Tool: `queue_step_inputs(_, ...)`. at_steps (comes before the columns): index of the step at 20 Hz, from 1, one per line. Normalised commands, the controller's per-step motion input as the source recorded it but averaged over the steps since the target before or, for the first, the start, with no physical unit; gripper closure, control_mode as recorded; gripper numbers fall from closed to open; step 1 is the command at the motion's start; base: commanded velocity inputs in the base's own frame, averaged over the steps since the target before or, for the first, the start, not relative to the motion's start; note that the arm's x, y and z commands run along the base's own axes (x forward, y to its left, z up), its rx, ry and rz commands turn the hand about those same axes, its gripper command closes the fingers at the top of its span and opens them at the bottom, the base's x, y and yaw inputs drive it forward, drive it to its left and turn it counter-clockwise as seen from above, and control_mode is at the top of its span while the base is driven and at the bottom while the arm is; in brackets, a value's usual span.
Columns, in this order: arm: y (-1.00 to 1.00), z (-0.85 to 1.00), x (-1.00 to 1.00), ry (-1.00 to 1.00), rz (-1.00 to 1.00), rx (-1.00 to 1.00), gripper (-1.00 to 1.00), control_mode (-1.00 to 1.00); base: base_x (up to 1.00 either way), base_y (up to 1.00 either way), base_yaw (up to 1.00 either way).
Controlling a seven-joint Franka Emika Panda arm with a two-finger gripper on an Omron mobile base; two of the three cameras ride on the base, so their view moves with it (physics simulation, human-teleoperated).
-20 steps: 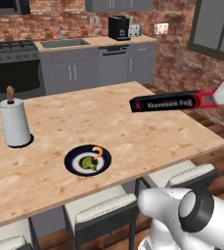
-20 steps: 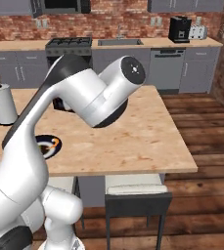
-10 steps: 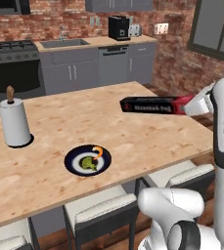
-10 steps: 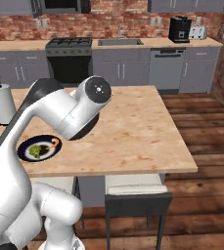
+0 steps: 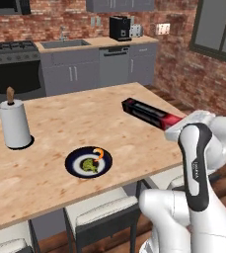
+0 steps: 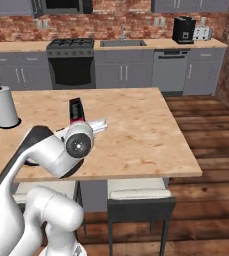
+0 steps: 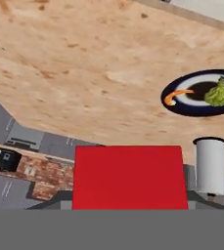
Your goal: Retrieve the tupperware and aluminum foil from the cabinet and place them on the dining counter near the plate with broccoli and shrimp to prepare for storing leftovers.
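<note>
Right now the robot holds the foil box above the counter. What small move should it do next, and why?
Probably lower the aluminum foil onto the bare wood of the dining counter. The gripper grips the box by its red end, and the box appears to hang just above the counter. The plate with broccoli and shrimp lies close by, so this spot seems near enough.

This is a home kitchen, computer-rendered. Red brick walls point(image 6: 116, 22) back a run of grey cabinets point(image 6: 121, 75) topped with a pale worktop. In that run sit a black stove point(image 6: 70, 62), a sink point(image 6: 122, 43) just beside the stove, and a dishwasher point(image 6: 170, 70) beyond the sink. A coffee machine point(image 6: 183, 30) and toaster point(image 6: 202, 33) stand further along from the sink. In front of the stove lies a large wood-grain island surface point(image 6: 136, 130) with stools point(image 6: 138, 212) tucked under it.
</note>
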Motion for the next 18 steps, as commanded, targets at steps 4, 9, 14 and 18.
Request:
queue_step_inputs(4, 0.0, -0.01, 0.73, 0.24, 0.02, 0.12, 1.0, -1.0, 0.0, 0.0, 0.0)
queue_step_inputs(9, 0.0, 0.0, 0.68, 0.31, 0.07, 0.1, 1.0, -1.0, 0.0, 0.0, 0.0)
queue_step_inputs(14, 0.0, -0.25, 0.6, 0.15, 0.06, 0.08, 1.0, -1.0, 0.0, 0.0, 0.0)
queue_step_inputs(18, 0.01, -0.68, 0.62, 0.0, 0.02, 0.02, 1.0, -1.0, 0.0, 0.0, 0.0)
